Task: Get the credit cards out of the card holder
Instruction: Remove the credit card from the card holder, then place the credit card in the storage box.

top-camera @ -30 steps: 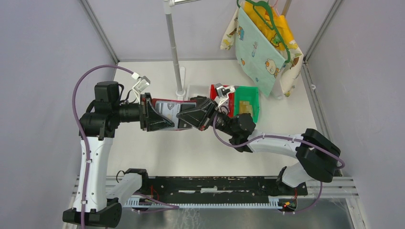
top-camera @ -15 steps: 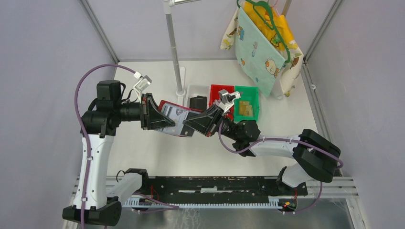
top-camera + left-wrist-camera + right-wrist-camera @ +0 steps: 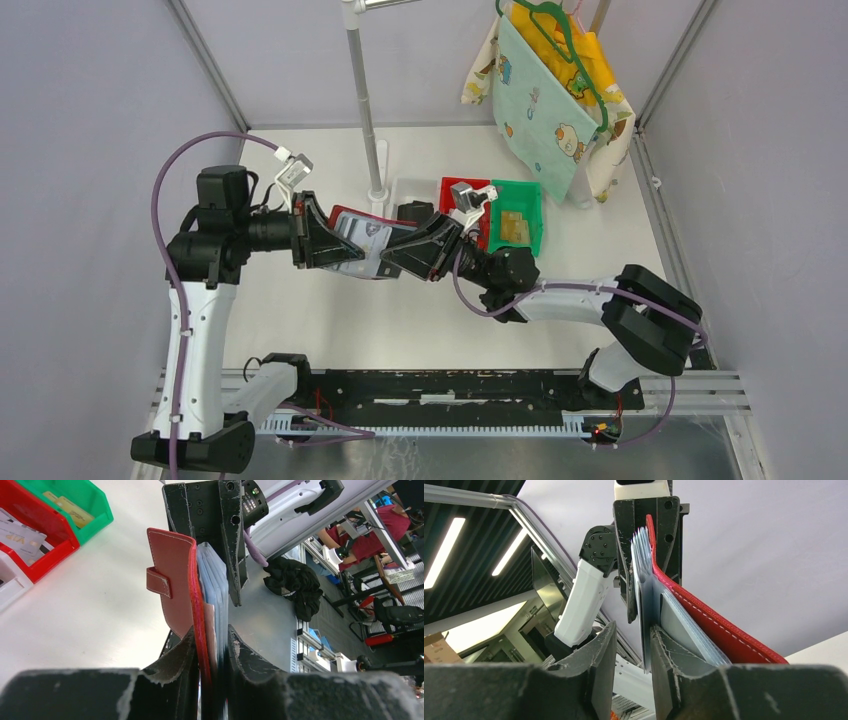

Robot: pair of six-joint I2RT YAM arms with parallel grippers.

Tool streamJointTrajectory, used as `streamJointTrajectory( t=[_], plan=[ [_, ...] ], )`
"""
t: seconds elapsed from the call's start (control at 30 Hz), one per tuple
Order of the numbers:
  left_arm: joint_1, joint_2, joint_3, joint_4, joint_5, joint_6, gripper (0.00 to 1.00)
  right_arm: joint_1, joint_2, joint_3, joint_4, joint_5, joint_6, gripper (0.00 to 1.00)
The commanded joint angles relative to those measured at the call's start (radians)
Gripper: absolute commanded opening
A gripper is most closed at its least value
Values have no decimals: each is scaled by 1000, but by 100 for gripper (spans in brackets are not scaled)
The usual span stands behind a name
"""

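Two end effectors meet on the card holder (image 3: 175,580), aloft just left of the red bin (image 3: 455,183): the left end effector (image 3: 211,630) clamps one end, the right end effector (image 3: 631,627) sits barely parted around slick, floppy sleeves (image 3: 644,570), grip unclear, and the light, stiff credit cards likely want an edge pinch.

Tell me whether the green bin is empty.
No, tan credit cards lie inside the green bin, as the left wrist view shows.

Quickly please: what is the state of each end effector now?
Left end effector: closed on the card holder.
Right end effector: slightly open, plastic sleeves between its fingers, not clamped.
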Motion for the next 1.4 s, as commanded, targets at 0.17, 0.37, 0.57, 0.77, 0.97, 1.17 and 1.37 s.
streamJointTrajectory(
  t=[0.17,0.37,0.57,0.77,0.97,1.17,1.37],
  plan=[
    [-1,-22,44,56,51,-63,13,6,22,74,63,-27,28,11],
    [-3,-18,47,80,47,-89,25,-21,-8,-18,186,-11,68,0],
    [-2,-19,47,117,38,-125,23,-46,-47,-105,241,1,78,0],
    [-1,-34,21,218,-1,-223,21,-69,-88,-160,240,8,72,0],
    [-2,-46,11,258,-36,-250,18,-92,-95,-179,261,-3,111,0],
    [-2,-46,-19,220,-397,-172,11,-186,-149,-237,258,-42,147,0],
    [-2,-9,-55,185,-624,-100,11,-330,-205,-293,226,-111,200,0]
  ],
)
